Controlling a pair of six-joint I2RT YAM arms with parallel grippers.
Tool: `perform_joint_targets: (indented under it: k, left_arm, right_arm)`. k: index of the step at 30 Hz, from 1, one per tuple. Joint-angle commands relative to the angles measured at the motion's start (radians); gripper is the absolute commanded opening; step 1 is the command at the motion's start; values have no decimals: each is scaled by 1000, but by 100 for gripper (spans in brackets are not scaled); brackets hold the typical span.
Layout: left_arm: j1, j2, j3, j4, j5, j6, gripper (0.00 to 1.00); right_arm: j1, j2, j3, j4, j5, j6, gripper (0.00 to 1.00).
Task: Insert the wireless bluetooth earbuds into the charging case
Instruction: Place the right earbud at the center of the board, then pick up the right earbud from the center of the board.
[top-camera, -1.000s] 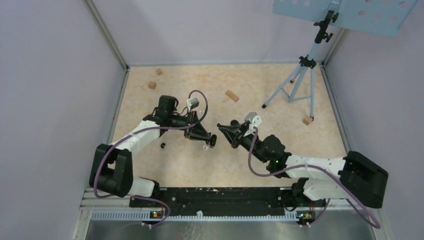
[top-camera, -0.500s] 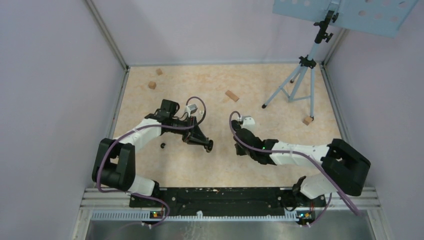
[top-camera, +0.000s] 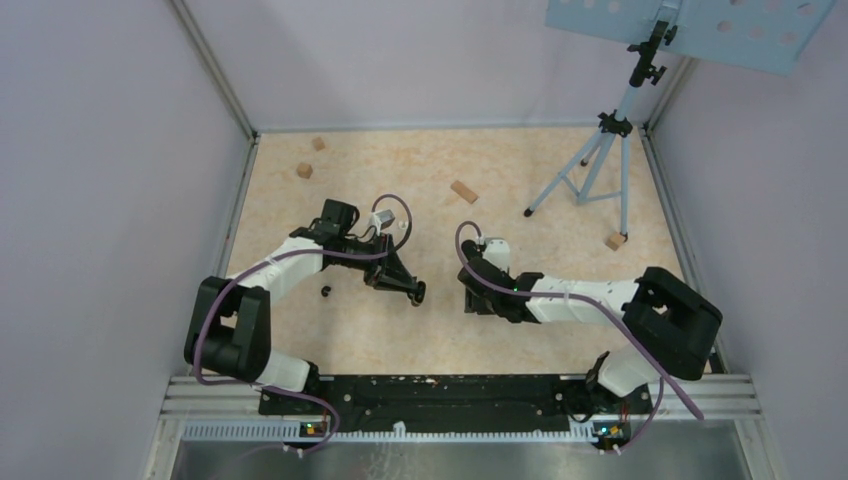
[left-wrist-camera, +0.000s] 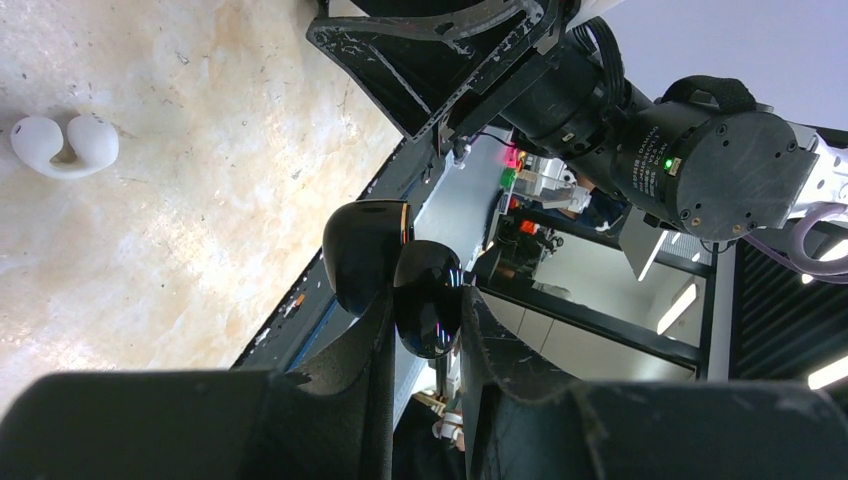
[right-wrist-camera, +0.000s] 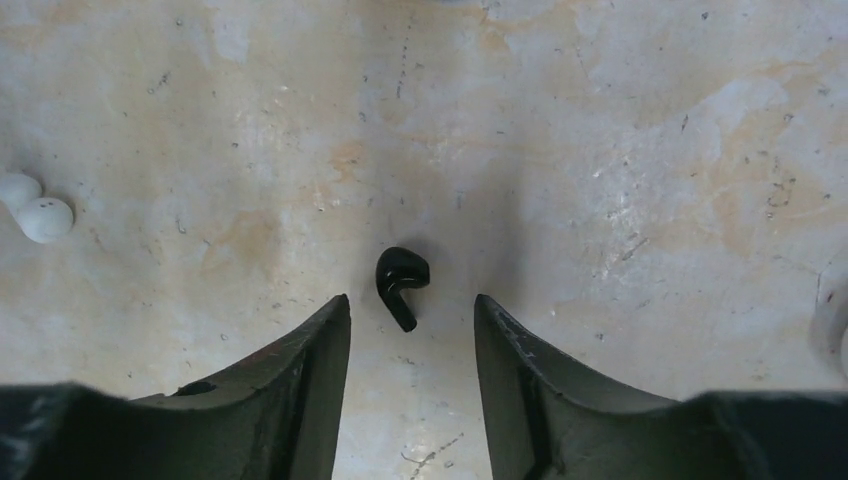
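we see a glossy black charging case (left-wrist-camera: 395, 285), its lid hinged open, pinched in the left end effector (left-wrist-camera: 425, 325). one black earbud (right-wrist-camera: 401, 283) lies flat on the mottled surface (right-wrist-camera: 620, 150), touching nothing. two white earbuds (left-wrist-camera: 62, 148) lie together on it, touching each other.

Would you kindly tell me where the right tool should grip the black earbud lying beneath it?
Probably across the rounded head of the black earbud, from straight above: it lies flat under the open right tool, and its stem is thinner.
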Motion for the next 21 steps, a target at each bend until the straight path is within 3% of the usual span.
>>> perform_joint_targets:
  k: [1, 12, 21]
  left_arm:
    - [3, 2, 5, 5, 15, 18, 0]
    - [2, 19, 10, -9, 18, 38, 0]
    - [3, 31, 7, -11, 20, 51, 0]
  right_arm:
    - [-6, 8, 46, -71, 15, 3, 49]
    - [-6, 109, 135, -100, 39, -46, 44]
    - [-8, 144, 158, -105, 42, -58, 34]
